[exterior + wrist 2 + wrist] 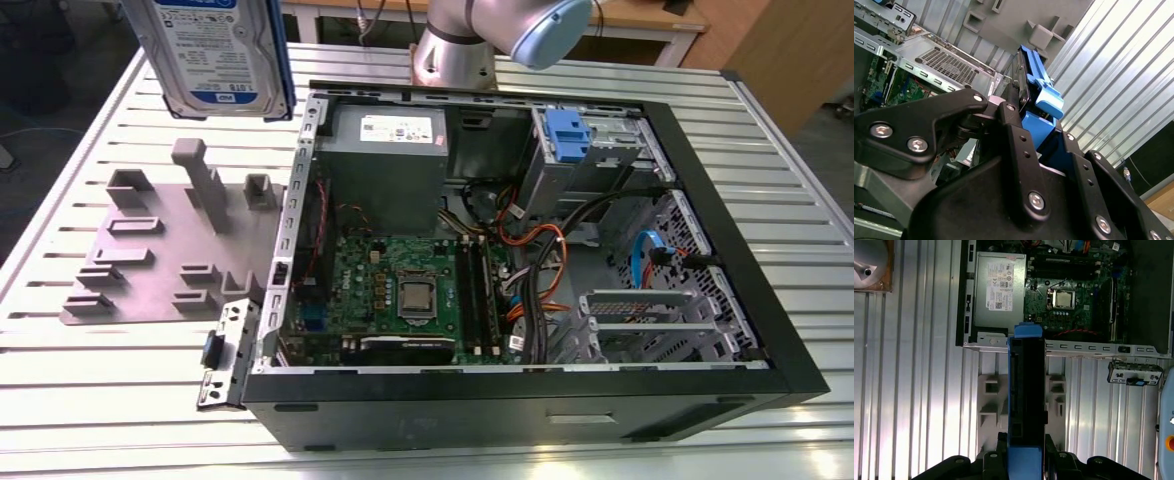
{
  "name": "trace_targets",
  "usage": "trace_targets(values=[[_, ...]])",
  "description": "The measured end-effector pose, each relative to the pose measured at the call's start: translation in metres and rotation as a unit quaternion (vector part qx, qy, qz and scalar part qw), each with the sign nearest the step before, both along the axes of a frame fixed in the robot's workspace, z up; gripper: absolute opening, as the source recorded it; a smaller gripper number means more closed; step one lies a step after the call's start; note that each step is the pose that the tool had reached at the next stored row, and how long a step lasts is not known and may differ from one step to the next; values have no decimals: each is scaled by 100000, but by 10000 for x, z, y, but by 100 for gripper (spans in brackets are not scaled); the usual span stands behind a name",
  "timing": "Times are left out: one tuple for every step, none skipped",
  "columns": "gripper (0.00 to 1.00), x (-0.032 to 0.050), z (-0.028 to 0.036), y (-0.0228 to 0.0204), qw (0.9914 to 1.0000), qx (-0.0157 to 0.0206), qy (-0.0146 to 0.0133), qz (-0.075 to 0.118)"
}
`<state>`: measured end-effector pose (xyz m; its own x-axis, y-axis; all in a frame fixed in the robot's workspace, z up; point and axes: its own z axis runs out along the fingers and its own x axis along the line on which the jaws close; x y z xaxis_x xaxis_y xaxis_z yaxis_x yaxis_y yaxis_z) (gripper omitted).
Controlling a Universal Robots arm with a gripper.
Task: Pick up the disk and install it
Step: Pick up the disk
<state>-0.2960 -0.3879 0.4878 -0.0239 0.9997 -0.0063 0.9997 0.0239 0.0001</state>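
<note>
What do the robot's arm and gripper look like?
The arm is a smooth silver-grey tube with a rounded light-blue cap at its joint. The gripper is matte black: flat, angular linked bars studded with shiny silver screws.

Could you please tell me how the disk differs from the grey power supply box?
The disk is held upright by the gripper outside the case; the power supply sits inside it. The disk has a blue frame and a white-and-blue label; the power supply is plain grey with a white sticker. The disk is a thin slab; the power supply is a deeper box. Both are rectangular and labelled.
</note>
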Motion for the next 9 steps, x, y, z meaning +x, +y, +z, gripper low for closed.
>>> trace_targets(values=[[36, 1, 0, 0, 100000, -1, 0, 0], [36, 2, 0, 0, 100000, 0, 2, 0], [36, 2, 0, 0, 100000, -2, 1, -1], [36, 3, 0, 0, 100000, -1, 3, 0], [36, 4, 0, 0, 100000, 2, -2, 1], [36, 5, 0, 0, 100000, -1, 2, 0], [36, 6, 0, 0, 100000, -1, 2, -1], [36, 195, 0, 0, 100000, 0, -1, 1], [36, 213, 0, 0, 100000, -1, 1, 4]])
